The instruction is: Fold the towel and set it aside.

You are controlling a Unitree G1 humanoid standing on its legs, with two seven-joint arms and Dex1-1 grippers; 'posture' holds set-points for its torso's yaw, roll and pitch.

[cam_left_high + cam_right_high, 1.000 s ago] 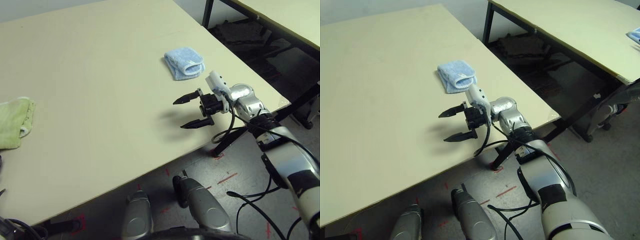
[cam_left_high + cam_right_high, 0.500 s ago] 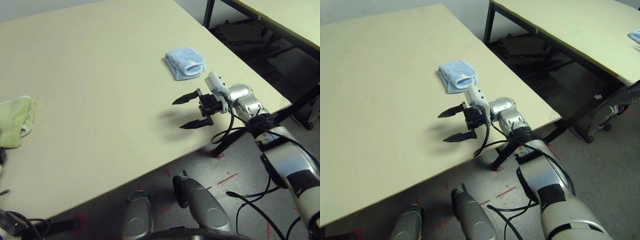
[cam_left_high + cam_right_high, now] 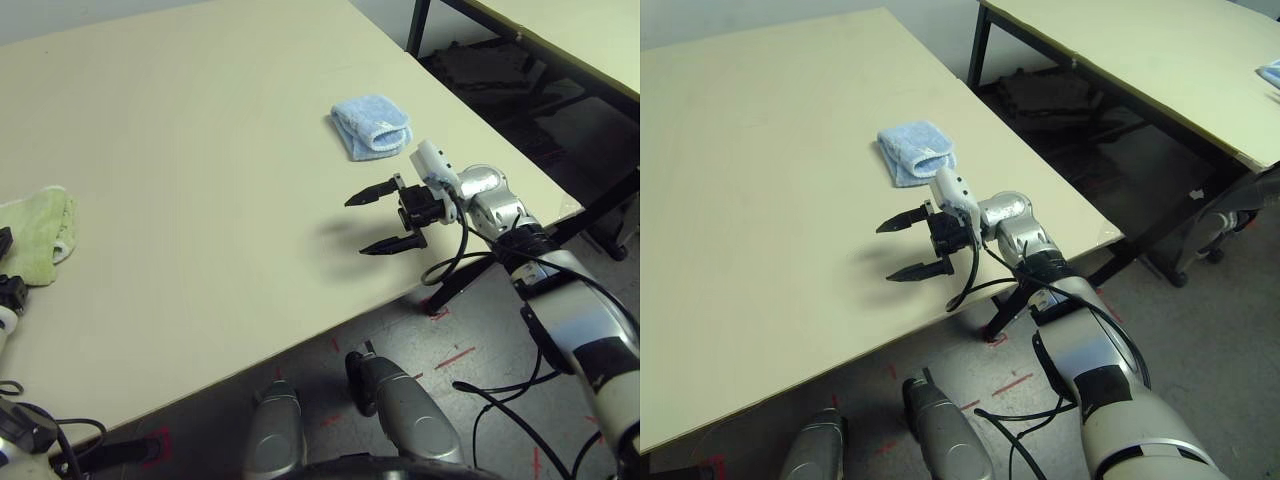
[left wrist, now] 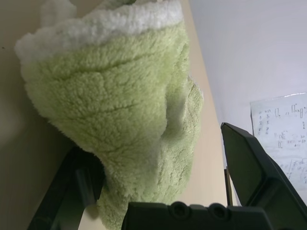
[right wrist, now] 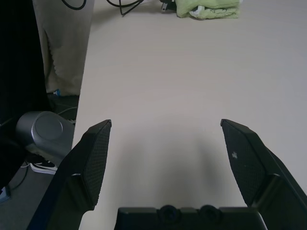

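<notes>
The light green towel (image 3: 35, 235) lies bunched at the table's far left edge, its white edging showing. My left gripper (image 3: 5, 268) is right beside it at the picture's edge. In the left wrist view the towel (image 4: 120, 120) sits between the two fingers of the left gripper (image 4: 153, 143), which stand wide apart and open; one finger (image 4: 254, 177) is clear of the cloth. My right gripper (image 3: 375, 218) hovers open over the table's right front part with nothing in it, far from the towel (image 5: 208, 8).
A small folded light blue cloth (image 3: 370, 125) lies just behind the right gripper. The table's right edge (image 3: 1080, 210) is close under the right forearm. A second table (image 3: 1160, 60) stands to the right across a gap. Cables lie on the floor (image 3: 500, 400).
My left gripper has risen into view at the left edge, beside the towel. The right arm and the blue cloth have stayed put.
</notes>
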